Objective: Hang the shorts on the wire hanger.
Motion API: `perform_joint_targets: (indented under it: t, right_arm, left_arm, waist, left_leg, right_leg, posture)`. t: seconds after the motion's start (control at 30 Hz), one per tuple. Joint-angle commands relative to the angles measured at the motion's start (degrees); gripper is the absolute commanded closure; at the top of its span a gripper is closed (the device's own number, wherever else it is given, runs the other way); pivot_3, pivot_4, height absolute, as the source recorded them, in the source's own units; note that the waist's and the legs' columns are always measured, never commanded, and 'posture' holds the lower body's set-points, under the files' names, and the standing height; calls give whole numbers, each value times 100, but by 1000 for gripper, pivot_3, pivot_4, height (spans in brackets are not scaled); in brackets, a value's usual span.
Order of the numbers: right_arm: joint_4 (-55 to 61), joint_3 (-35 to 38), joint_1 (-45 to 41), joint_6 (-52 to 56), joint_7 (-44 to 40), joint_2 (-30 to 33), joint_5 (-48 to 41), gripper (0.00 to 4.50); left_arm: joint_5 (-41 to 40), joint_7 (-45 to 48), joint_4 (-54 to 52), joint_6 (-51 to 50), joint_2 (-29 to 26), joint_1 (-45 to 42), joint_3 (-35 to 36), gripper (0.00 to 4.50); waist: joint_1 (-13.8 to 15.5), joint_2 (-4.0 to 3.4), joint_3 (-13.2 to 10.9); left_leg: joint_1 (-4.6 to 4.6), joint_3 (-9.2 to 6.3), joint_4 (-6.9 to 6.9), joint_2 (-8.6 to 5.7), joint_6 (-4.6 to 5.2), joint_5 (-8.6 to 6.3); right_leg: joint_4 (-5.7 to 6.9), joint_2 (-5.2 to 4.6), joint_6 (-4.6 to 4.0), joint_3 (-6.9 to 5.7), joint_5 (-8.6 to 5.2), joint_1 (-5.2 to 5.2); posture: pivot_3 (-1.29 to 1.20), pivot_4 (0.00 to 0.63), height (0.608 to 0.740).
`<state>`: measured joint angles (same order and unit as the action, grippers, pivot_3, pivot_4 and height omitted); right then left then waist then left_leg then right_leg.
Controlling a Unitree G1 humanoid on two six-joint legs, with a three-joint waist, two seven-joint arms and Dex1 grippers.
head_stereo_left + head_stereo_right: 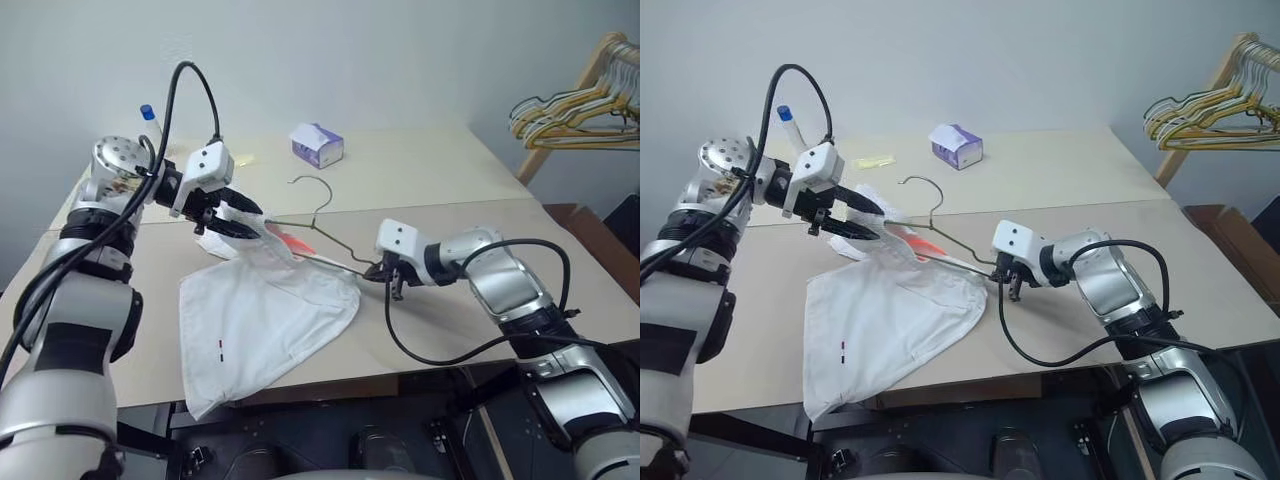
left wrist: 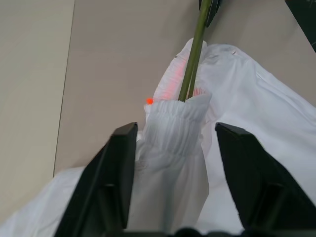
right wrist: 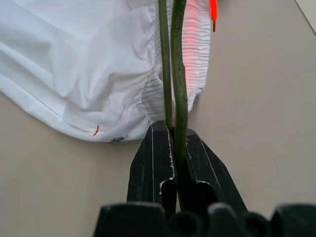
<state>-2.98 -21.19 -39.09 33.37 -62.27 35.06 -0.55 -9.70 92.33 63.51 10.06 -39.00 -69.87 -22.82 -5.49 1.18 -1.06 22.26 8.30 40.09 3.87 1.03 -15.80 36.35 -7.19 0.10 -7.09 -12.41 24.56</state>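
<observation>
The white shorts lie spread on the beige table, their gathered waistband lifted toward my left gripper. In the left wrist view its black fingers stand apart with the bunched waistband between them, so it is open. The thin olive wire hanger runs into the waistband beside an orange-red tag, its hook pointing to the far side of the table. My right gripper is shut on the hanger's corner, just off the shorts' edge.
A purple and white tissue box sits at the back of the table. A blue-capped bottle stands at the far left. A bunch of yellow and white hangers hangs on a wooden rack to the right. The table's front edge is close.
</observation>
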Motion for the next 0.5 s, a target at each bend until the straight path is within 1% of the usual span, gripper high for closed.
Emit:
perform_joint_targets:
  t: [0.03,0.13,0.17,0.33,0.43,0.5]
  right_arm:
    - [337,99,-176,40,-11,-7,-64,4500]
    - [404,150,-216,185,-41,-20,-148,4500]
    - [420,164,-225,208,-62,-21,-179,4500]
    - [567,158,-163,-69,17,15,-90,4500]
    - [575,152,-22,-840,335,46,175,4500]
    - [349,199,-39,-1229,577,-11,298,4500]
  left_arm:
    - [102,17,144,119,52,-252,105,3229]
    - [167,17,212,177,81,-259,121,4232]
    - [197,17,236,202,92,-261,145,4467]
    - [451,15,400,367,161,-308,387,4491]
    - [547,-83,438,466,199,-339,591,4491]
    - [593,-49,441,567,191,-370,723,4491]
  waist:
    - [-5,0,0]
    - [-11,0,0]
    - [-11,0,0]
    - [-12,0,0]
    - [-13,0,0]
    - [-14,1,0]
  left_leg:
    - [0,0,1,0,0,0]
    - [1,-2,1,0,2,-1]
    - [2,-2,1,0,2,-1]
    - [2,-1,4,0,8,-4]
    - [3,-1,6,0,7,-4]
    - [3,0,7,0,7,-4]
  right_leg:
    - [1,0,0,0,0,0]
    - [1,0,0,0,0,2]
    - [1,0,0,1,0,2]
    - [2,-1,0,0,0,2]
    - [2,-1,0,0,0,2]
    - [3,-1,1,0,0,2]
  posture:
    - [-101,0,740]
    - [-105,0,740]
    - [-106,0,740]
    - [-109,0,740]
    - [-110,0,740]
    - [-107,0,740]
